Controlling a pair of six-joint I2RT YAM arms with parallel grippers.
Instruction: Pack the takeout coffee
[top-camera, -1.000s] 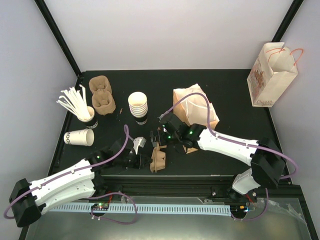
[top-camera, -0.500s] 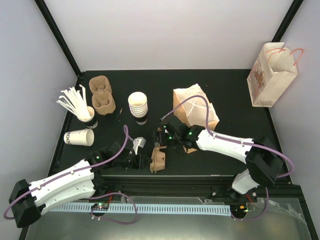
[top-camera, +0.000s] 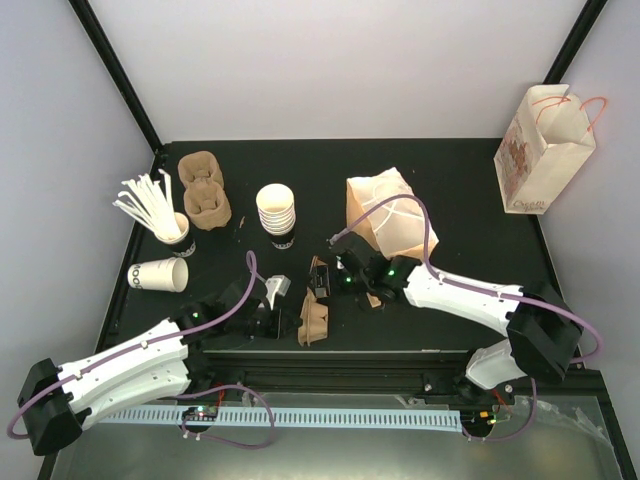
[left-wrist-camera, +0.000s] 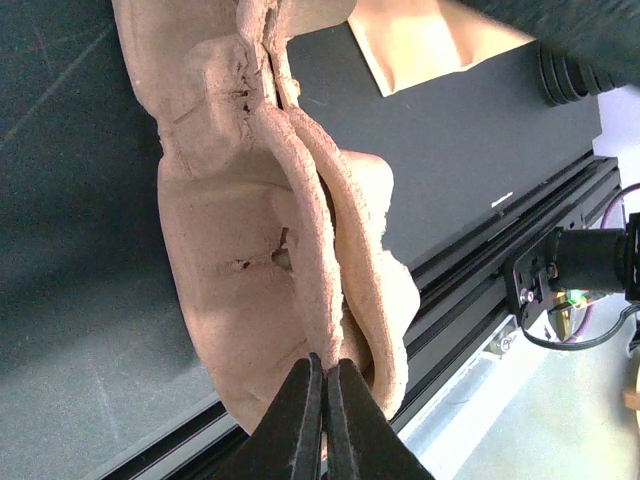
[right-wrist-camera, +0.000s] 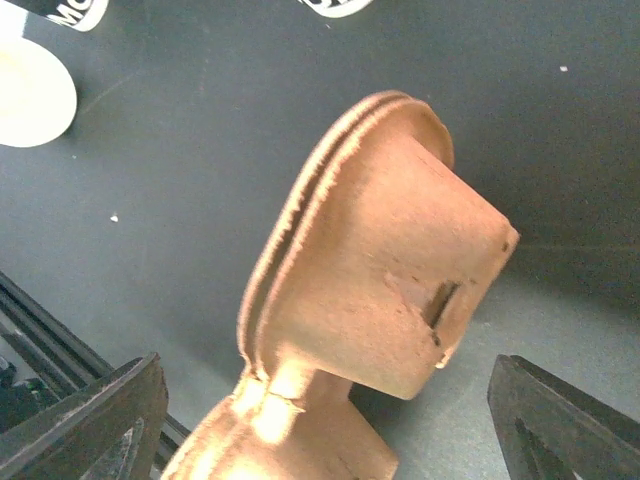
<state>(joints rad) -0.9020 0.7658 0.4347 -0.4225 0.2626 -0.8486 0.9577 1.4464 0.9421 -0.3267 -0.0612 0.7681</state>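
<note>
At the left claw (left-wrist-camera: 325, 378), half-hidden carrier rim (left-wrist-camera: 308, 225)

The cup carrier (left-wrist-camera: 240, 260) is brown moulded pulp, matt and rough, with fibrous edges. The table (right-wrist-camera: 580, 110) is black and matt. The stacked cups (top-camera: 277, 212) look like smooth white paper, the bag (top-camera: 400, 230) like creased tan paper.
</note>
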